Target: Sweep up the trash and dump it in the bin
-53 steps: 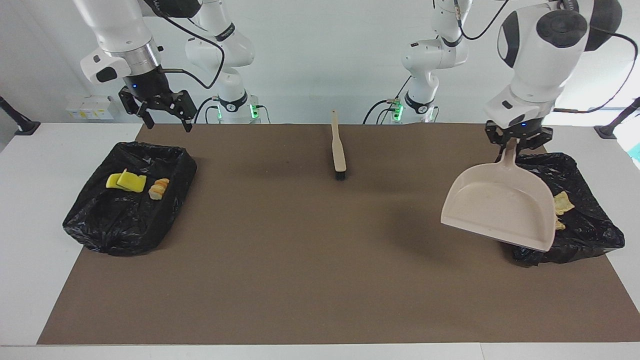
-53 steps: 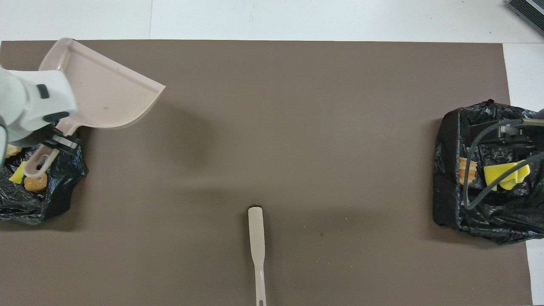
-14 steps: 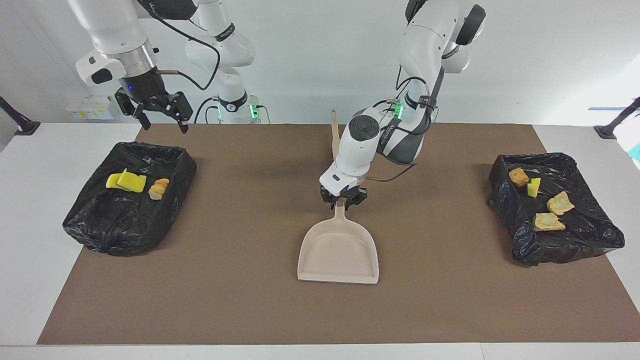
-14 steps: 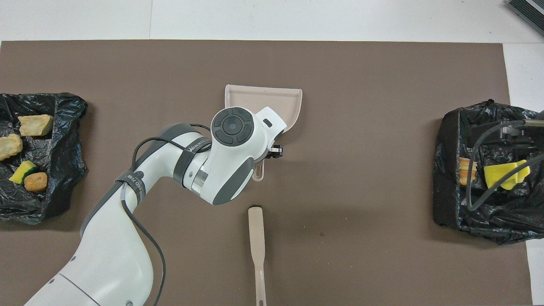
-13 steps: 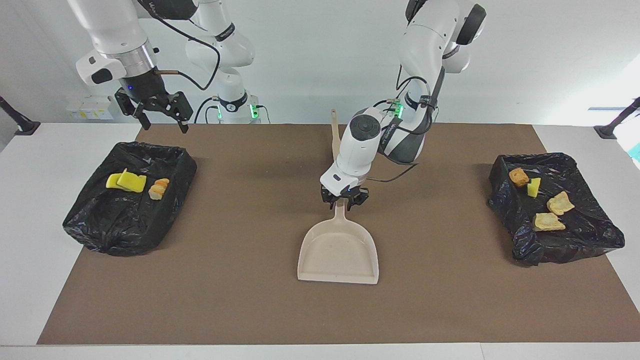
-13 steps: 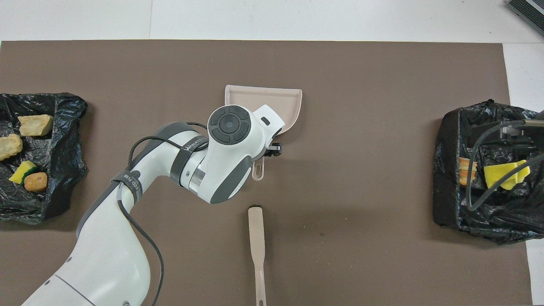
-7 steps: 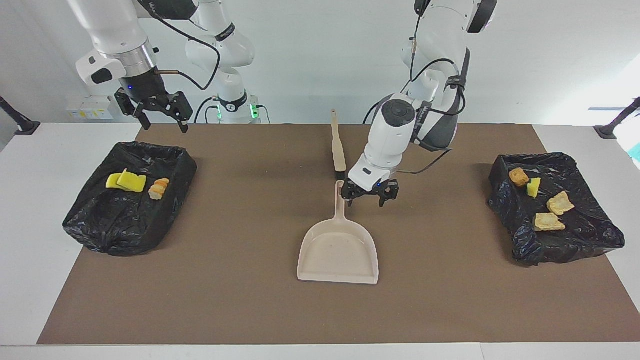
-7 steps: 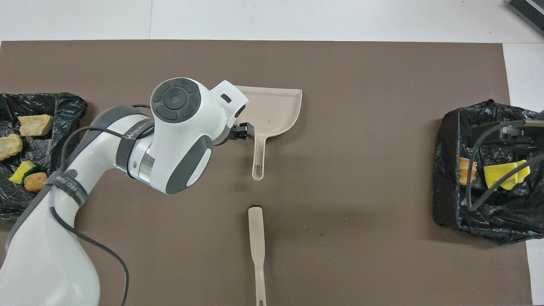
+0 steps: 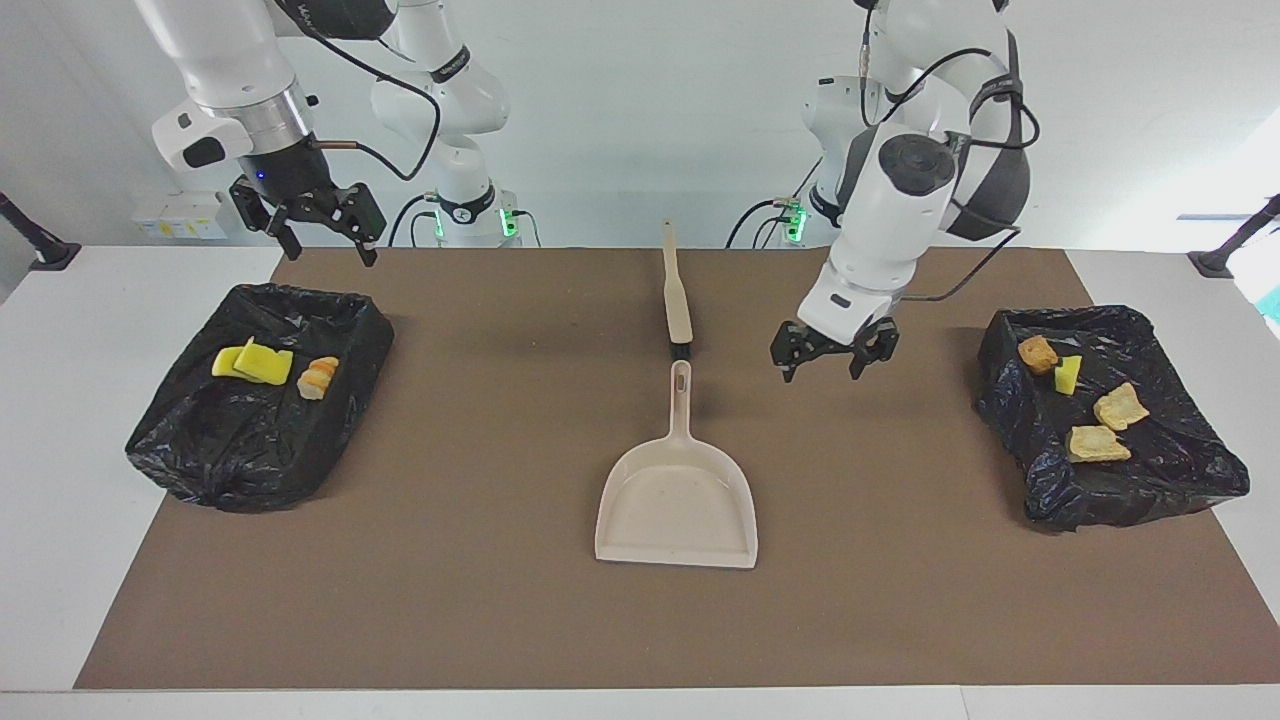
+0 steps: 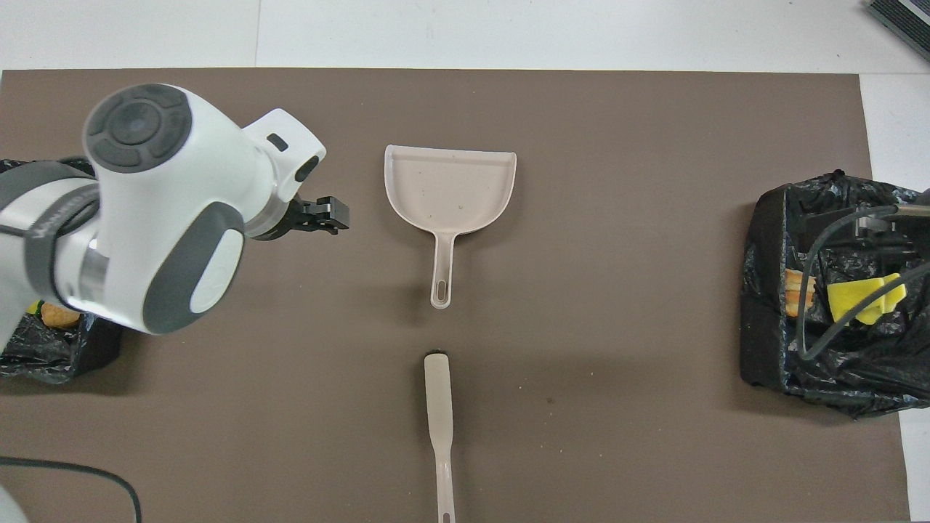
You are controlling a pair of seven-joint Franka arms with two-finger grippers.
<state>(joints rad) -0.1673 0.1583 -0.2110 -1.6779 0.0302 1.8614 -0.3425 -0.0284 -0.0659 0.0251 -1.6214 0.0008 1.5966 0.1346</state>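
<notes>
The left claw, now spread and empty, is pulling away from the dustpan it set down, all trash apparently binned, sweeping seemingly finishing

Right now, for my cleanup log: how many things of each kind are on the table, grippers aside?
Bins: 2
Scraps: 7
Dustpan: 1
Brush: 1
Total: 11
</notes>
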